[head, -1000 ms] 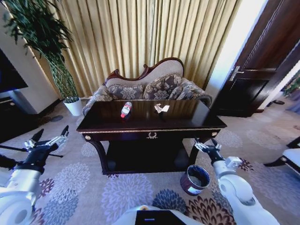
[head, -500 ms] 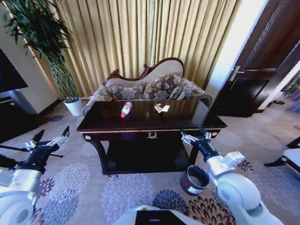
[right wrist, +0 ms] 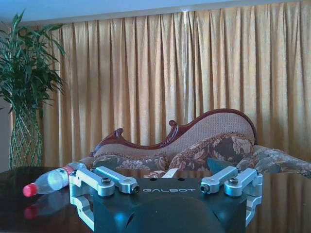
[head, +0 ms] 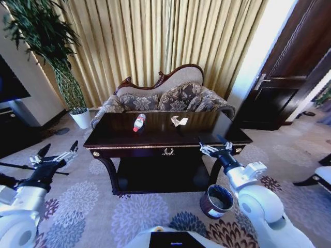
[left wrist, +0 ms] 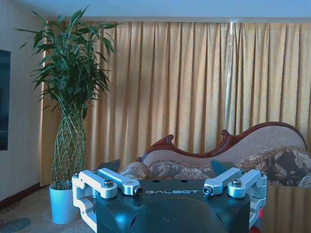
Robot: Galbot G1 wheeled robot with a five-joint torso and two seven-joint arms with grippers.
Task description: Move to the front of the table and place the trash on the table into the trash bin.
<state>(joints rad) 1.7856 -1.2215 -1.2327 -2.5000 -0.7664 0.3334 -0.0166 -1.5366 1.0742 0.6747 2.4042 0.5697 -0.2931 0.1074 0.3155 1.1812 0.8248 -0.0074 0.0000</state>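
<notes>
The robot's right end effector (head: 213, 148) hovers at the front right edge of the tabletop (head: 155, 135), fingers spread and holding nothing, pointed across the dark glossy surface toward the sofa (head: 165, 98). The crumpled paper wad (head: 179, 121) lies ahead of it and slightly to its left, toward the far edge; the small plastic bottle (head: 138, 122) lies farther left, near the middle of the far half, on its side with its long axis running roughly front to back and its red cap toward the robot. In the right wrist view the bottle (right wrist: 51, 180) rests flat on the wood, cap end nearest. By position, the right arm is the nearer one to both pieces of trash, the paper closest. The left end effector (head: 51, 159) hangs off the table's left front corner over the carpet, also spread and empty. The round dark trash bin (head: 217, 200) stands on the floral carpet beside the right front leg, just below the right arm. Gold curtains, a potted bamboo (head: 49, 57) and a dark door (head: 289, 77) frame the room.
</notes>
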